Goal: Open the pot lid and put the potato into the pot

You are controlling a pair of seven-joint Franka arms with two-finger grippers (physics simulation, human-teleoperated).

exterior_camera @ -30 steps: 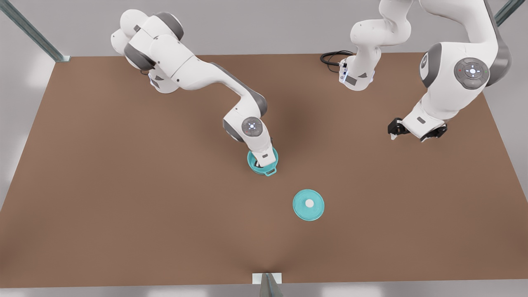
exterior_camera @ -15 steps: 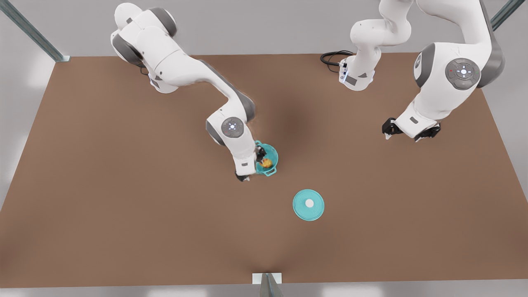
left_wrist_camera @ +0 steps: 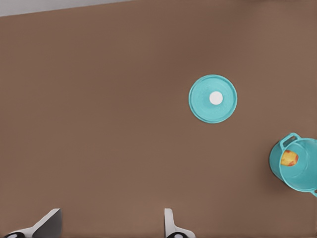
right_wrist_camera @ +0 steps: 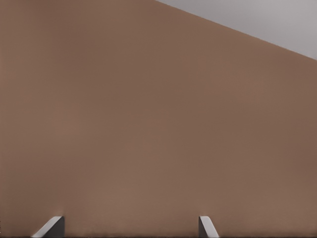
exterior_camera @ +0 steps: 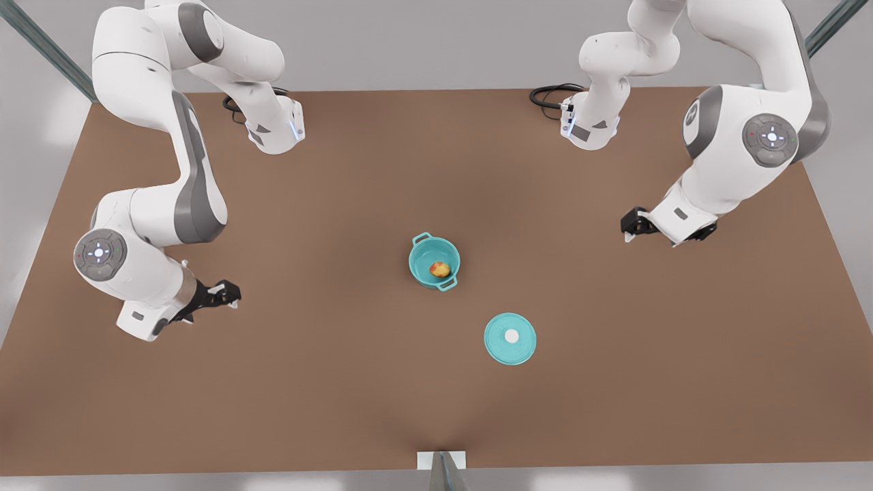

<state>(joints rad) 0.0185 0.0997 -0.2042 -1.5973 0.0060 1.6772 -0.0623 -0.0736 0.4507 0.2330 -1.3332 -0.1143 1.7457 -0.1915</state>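
Worktop [exterior_camera: 341, 382] bare brown. Pot [exterior_camera: 434, 262] centre, open, potato [exterior_camera: 440, 269] inside. Lid [exterior_camera: 510, 338] flat just near-right of it, apart. Left gripper [left_wrist_camera: 111, 223] and right gripper [right_wrist_camera: 131, 225] hover at opposite sides, fingers spread, empty.

The pot [left_wrist_camera: 296, 167] is cut off at the left wrist view's edge, one loop handle only partly seen.

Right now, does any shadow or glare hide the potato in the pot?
Front view: no glare, just a soft dark patch on the table beyond the pot; the potato reads clearly. Left wrist view: even light, pot cropped at the frame edge, potato visible. Right wrist view: flat, shadowless tabletop.
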